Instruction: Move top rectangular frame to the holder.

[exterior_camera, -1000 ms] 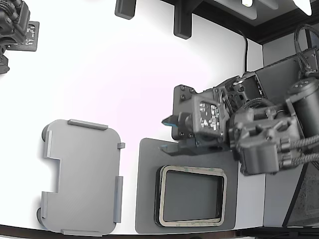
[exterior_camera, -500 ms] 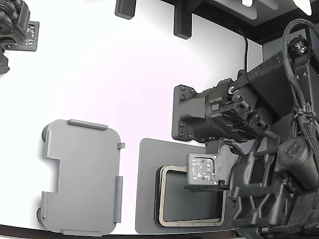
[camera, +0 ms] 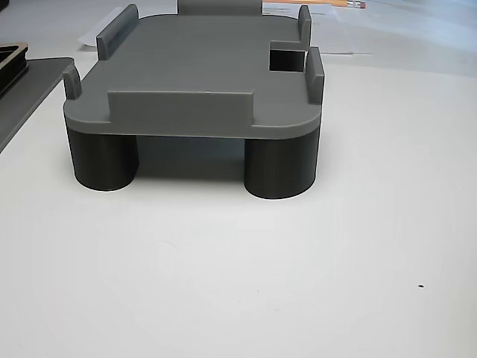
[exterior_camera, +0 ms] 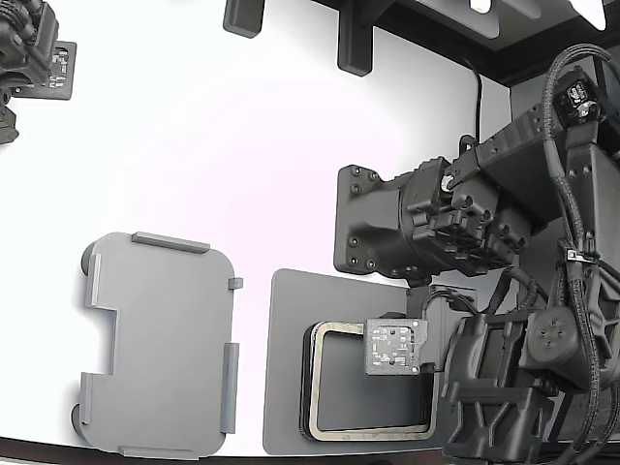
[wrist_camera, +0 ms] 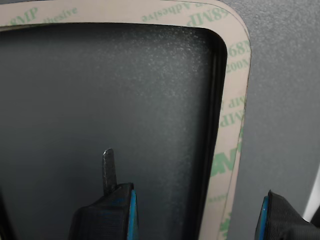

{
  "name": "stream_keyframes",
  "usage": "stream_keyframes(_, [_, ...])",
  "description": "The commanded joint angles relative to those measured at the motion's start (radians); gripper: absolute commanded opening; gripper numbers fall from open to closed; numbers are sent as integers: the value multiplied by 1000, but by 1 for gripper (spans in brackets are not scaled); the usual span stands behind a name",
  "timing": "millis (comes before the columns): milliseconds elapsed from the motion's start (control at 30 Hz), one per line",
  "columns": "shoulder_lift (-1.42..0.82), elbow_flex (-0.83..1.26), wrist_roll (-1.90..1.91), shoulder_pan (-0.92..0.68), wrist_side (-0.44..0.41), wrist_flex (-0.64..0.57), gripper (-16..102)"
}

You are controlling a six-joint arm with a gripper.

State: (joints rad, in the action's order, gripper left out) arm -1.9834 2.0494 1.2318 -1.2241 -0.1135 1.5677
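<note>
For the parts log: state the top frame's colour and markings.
Pale beige top rectangular frame with green printed lettering; clearest in the wrist view.

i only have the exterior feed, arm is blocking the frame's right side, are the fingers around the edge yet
Observer: In the wrist view the gripper is open, one finger inside the top rectangular frame, the other outside its strip; neither touches it.
Operator: any marking on the frame
Observer: Yes, green print reading "Adhesive" runs along its pale surface.
Operator: is the holder flat on the table
Observer: No. The other view shows the holder raised on dark round legs, with nothing on it.
</note>
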Motion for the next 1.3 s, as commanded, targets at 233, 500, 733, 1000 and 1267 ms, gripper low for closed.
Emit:
stream_keyframes(233, [-38, 15, -107, 84, -18, 2, 95])
stream_keyframes(500, [-66, 86, -110, 110, -11, -69, 90])
stream_keyframes(733, [-57, 104, -78, 117, -8, -112, 83])
stream_keyframes(1000, [-67, 138, -58, 118, 0, -118, 77])
stream_keyframes(1267, [-69, 153, -72, 135, -6, -129, 69])
